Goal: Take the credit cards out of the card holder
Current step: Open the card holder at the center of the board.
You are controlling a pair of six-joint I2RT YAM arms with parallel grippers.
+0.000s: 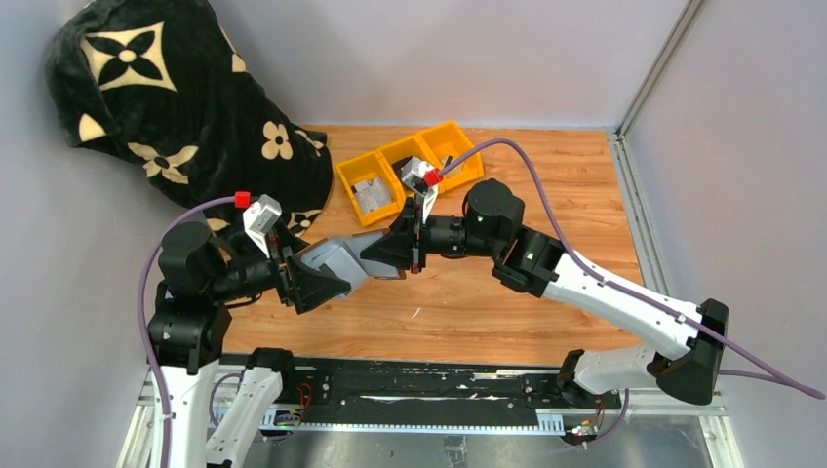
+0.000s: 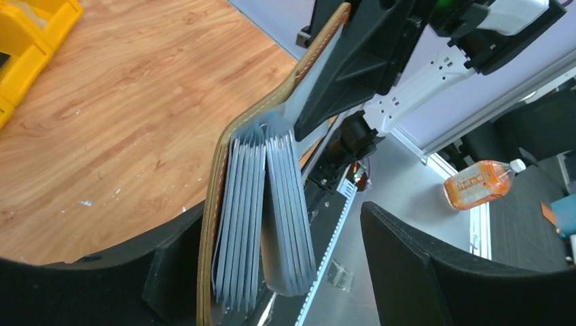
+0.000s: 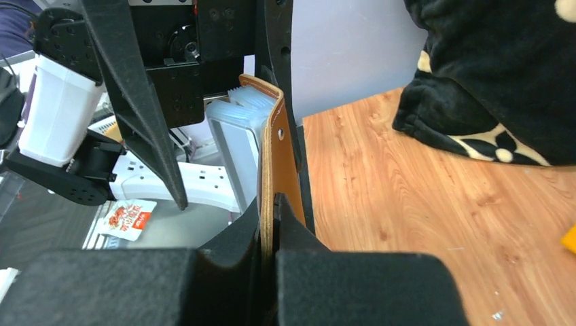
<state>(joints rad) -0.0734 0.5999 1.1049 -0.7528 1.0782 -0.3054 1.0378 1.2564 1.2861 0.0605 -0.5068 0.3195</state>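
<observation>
Right gripper [image 3: 268, 234] pinches the open card holder [image 3: 277, 156], grey sleeves [image 2: 239, 217] fanned inside.

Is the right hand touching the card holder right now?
Touching. The right wrist view shows the right hand pinching the brown leather flap of the card holder between its fingers.

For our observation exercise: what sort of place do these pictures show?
Probably a robotics lab workcell: a light wooden tabletop walled by plain grey panels, a yellow plastic three-compartment tray.
</observation>
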